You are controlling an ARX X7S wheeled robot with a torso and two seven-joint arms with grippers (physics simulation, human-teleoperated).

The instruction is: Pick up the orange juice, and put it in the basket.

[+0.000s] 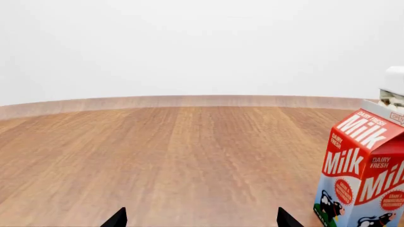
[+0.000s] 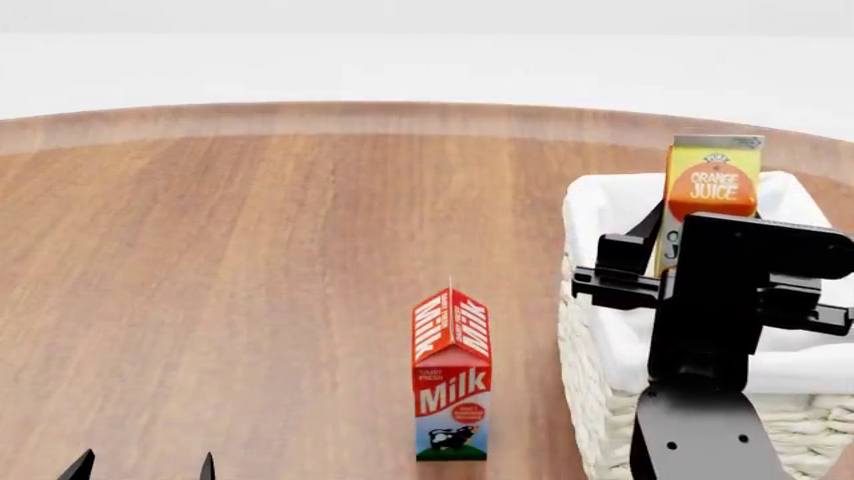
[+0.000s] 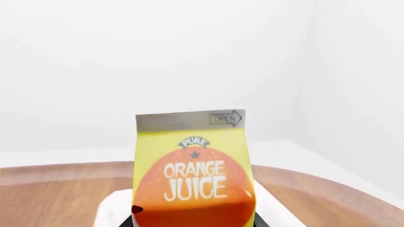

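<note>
The right gripper (image 2: 667, 262) was clamped on the orange juice (image 2: 711, 195), holding the carton upright by its lower half above the basket (image 2: 595, 205). In the right wrist view the carton (image 3: 192, 170) filled the middle of the picture, its gable top level and its lettered face square to the camera, with the basket's white liner (image 3: 113, 208) showing below it. From the head view the carton stood over the far part of the basket, inside the line of its rim as far as could be judged, though the arm hid the carton's base and whether it already touched the liner could not be told.

The step in hand looked to be the lowering and release. Done well, it would call for bringing the carton straight down inside the basket, keeping it clear of the far rim, and parting the jaws only once the base was supported, since a tall carton let go early would likely tip. The withdrawal should go upward so the fingers did not drag the carton over.

Well apart from the basket, the left gripper (image 2: 143, 467) hung low over the table (image 2: 240, 260) with its fingertips spread and nothing between them. The Milk carton (image 2: 451, 375) stood upright just beside the basket's near corner, out of the lowering path.
</note>
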